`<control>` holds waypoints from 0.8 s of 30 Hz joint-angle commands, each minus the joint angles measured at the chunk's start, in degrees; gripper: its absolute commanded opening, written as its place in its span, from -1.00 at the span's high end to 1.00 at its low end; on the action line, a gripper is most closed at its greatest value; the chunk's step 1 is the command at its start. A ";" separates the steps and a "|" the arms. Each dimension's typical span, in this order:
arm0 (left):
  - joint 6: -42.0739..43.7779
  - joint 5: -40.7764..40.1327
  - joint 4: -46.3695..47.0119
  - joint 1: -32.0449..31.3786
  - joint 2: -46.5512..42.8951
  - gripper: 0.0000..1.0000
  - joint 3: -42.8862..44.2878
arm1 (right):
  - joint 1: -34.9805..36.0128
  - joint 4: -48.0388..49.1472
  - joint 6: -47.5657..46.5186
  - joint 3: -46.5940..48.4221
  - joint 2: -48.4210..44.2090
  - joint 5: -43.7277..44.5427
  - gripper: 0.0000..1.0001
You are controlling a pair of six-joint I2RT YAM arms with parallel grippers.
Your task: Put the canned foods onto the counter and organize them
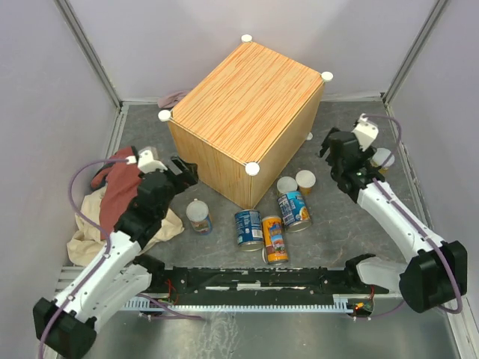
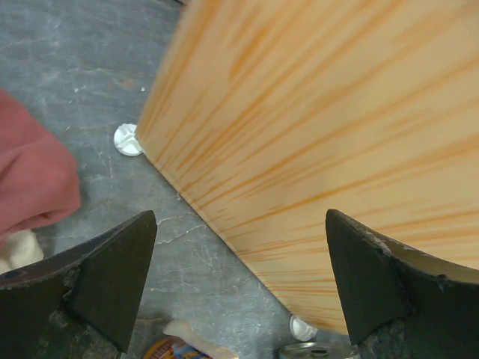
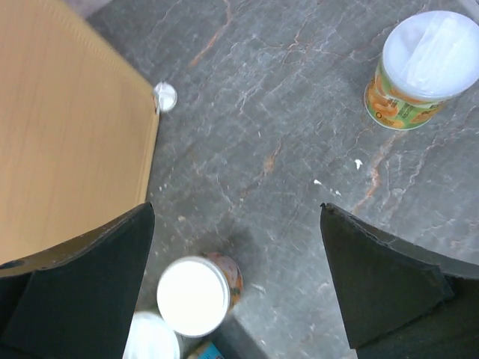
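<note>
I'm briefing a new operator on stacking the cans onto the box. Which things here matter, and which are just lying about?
For the job: wooden box; short can; two blue cans; tall orange can; two pale-lidded cans; can at the far right.
Lying about: red cloth; beige cloth; pink cloth behind the box.

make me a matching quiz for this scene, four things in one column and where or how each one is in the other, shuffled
Things:
1 counter
2 red cloth
3 lone can
4 left gripper

States:
a open, facing the counter's side
b crumpled at the far left
c white lid, alone at the right
d wood grain, white corner caps

Pairs: 1-d, 2-b, 3-c, 4-a
</note>
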 commanded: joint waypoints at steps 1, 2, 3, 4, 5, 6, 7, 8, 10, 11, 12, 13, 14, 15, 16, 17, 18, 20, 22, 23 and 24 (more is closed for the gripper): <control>10.19 -12.33 8.48 -7.88 1.30 -0.99 0.70 | 8.64 -3.52 -5.58 1.98 -2.80 15.58 -0.99; 10.73 -11.57 8.76 -7.98 0.78 -0.99 0.01 | 10.15 -3.19 -6.45 1.01 -4.11 16.19 -0.99; 11.37 -10.50 9.18 -7.95 -0.17 -0.99 -0.91 | 11.50 -3.02 -7.12 0.15 -5.59 16.96 -0.99; 11.77 -9.45 9.59 -7.99 -1.43 -0.99 -1.99 | 12.42 -2.93 -7.67 -0.92 -6.93 16.82 -0.99; 11.86 -8.23 10.21 -8.00 -3.04 -0.99 -3.38 | 13.37 -2.96 -8.20 -2.05 -8.50 16.54 -0.99; 11.95 -6.59 11.22 -7.99 -4.75 -0.99 -4.72 | 14.39 -3.12 -8.54 -3.26 -10.06 16.58 -0.99; 11.97 -4.66 12.36 -8.03 -6.80 -0.98 -6.28 | 15.23 -3.43 -8.50 -4.40 -11.59 16.74 -0.99; 11.96 -2.54 13.53 -8.02 -7.97 -0.99 -7.65 | 16.13 -3.69 -8.67 -5.49 -13.26 16.76 -0.99; 11.80 1.55 15.71 -8.04 -9.22 -0.98 -9.51 | 17.69 -3.95 -8.77 -7.63 -16.13 16.35 -1.00; 11.78 3.11 15.83 -8.04 -9.07 -0.99 -9.84 | 18.22 -4.57 -8.53 -8.28 -17.34 15.61 -0.99; 11.78 4.34 15.35 -8.04 -8.92 -0.99 -9.78 | 18.72 -5.23 -8.20 -8.77 -18.65 14.94 -0.99; 11.49 4.91 14.57 -8.08 -8.89 -0.99 -9.60 | 19.53 -5.87 -7.79 -9.39 -19.80 14.31 -0.98; 10.79 4.99 13.71 -8.04 -9.14 -0.99 -9.64 | 20.18 -6.24 -7.59 -9.90 -20.89 13.58 -0.98; 10.24 5.41 13.39 -8.04 -9.76 -0.99 -9.83 | 20.92 -6.37 -7.58 -10.44 -21.90 12.91 -0.97; 9.62 5.86 13.24 -8.09 -10.58 -0.99 -10.22 | 21.57 -6.53 -7.44 -10.83 -22.68 12.63 -0.97; 9.25 5.99 12.99 -8.12 -11.39 -0.98 -10.53 | 22.18 -6.78 -7.27 -11.05 -23.04 12.36 -0.97; 9.16 6.15 12.46 -8.12 -12.32 -0.99 -10.63 | 22.59 -7.17 -7.01 -11.04 -23.16 11.95 -0.97; 9.54 6.95 11.05 -8.13 -13.46 -0.99 -10.31 | 23.36 -8.44 -6.02 -10.63 -22.50 10.28 -0.95; 9.56 7.53 9.00 -8.29 -13.91 -0.99 -9.60 | 24.45 -9.36 -4.99 -10.63 -21.56 8.27 -0.93; 9.27 7.81 8.09 -8.23 -14.05 -0.99 -9.35 | 25.14 -9.85 -4.38 -10.86 -21.07 7.74 -0.93; 8.83 7.92 7.15 -8.26 -14.16 -0.99 -9.00 | 25.90 -10.19 -3.67 -11.08 -20.65 7.71 -0.93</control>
